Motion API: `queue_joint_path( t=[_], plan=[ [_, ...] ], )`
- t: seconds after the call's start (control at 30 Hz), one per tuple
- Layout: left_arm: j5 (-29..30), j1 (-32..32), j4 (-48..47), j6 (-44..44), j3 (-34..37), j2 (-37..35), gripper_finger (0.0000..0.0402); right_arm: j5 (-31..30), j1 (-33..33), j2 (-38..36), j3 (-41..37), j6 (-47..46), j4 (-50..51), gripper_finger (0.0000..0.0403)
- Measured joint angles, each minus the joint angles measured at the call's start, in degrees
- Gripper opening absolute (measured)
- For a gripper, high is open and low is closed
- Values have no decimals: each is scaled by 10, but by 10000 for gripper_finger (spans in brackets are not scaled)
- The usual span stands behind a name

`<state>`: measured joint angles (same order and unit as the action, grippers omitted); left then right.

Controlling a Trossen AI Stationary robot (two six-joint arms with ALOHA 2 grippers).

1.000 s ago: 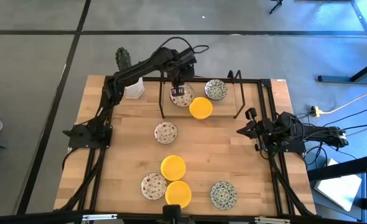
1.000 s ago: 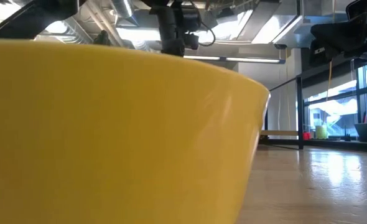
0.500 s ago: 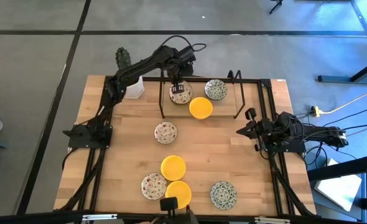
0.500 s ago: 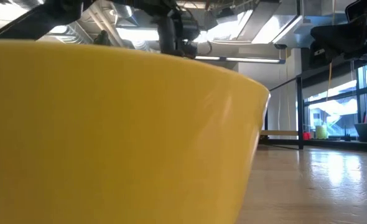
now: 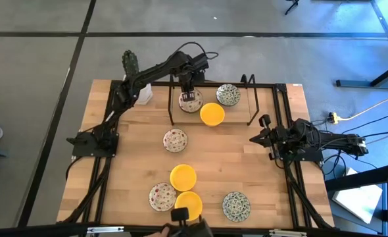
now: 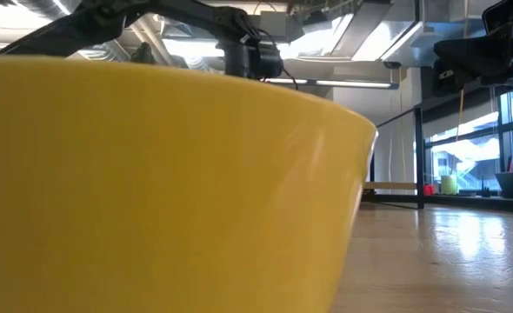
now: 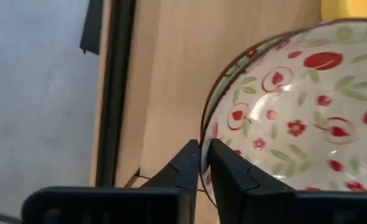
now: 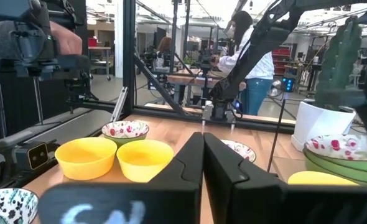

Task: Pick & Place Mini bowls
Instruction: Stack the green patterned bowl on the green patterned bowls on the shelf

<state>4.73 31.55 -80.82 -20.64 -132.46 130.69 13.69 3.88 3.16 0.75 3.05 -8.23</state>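
Wooden plank table (image 5: pixel 246 164) w/ a black frame along its edges is sitting on a grey floor (image 5: pixel 36 59) crossed by dark seams. Left pincer (image 5: pixel 189 96) is reaching to the far side of the table, hanging over a red-speckled mini bowl (image 5: pixel 191 102); in the left wrist view its fingers (image 7: pixel 186 165) are sitting nearly together w/ the bowl's rim beyond the narrow slit between them, so it's not pinching that rim. Just beside that bowl: a yellow bowl (image 5: pixel 212 114) and a grey-green patterned bowl (image 5: pixel 228 94), all on a wooden shelf w/ thin black wire sides (image 5: pixel 252 99). Another red-speckled bowl (image 5: pixel 175 139) is lying mid-table. Near edge: yellow bowl (image 5: pixel 183 176), second yellow bowl (image 5: pixel 189 203) touching a speckled one (image 5: pixel 161 197), plus a patterned bowl (image 5: pixel 236 205) apart to the side. Low view is almost filled by a yellow bowl wall (image 6: pixel 152 191).

Right pincer (image 5: pixel 260 135) is waiting at the table's right edge, fingers closed, holding nothing.

A cactus in a white pot (image 5: pixel 139 92) is standing at the far left corner. Room beyond: ceiling lights, windows, black frames, and a person in a white top (image 8: pixel 249 56) standing at another bench.
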Motion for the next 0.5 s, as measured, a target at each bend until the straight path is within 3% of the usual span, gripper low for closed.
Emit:
queue_joint_path(
  t=[0.5],
  plan=[
    [67, -39, -1, -55, -11, -7, 137, 0, 0, 0, 0, 0, 0, 12]
  ],
)
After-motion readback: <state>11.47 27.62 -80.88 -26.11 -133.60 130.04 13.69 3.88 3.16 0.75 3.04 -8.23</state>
